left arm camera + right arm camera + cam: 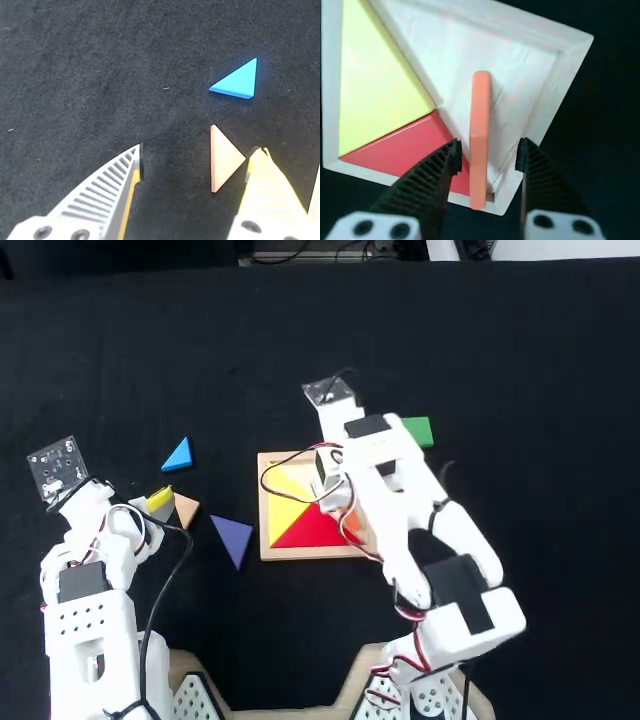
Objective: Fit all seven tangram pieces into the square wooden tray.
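Seating orange piece (480, 140), standing on edge in wooden tray (540, 25) beside yellow triangle (375, 85) and red triangle (405, 150); right jaws wide, straddling it, apparently not gripping. Best tip it flat into bare corner, clear of rim. Left jaws wide over worktop (75, 75), peach triangle (222, 157) between them

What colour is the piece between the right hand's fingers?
The piece is orange; the right wrist view shows it best.
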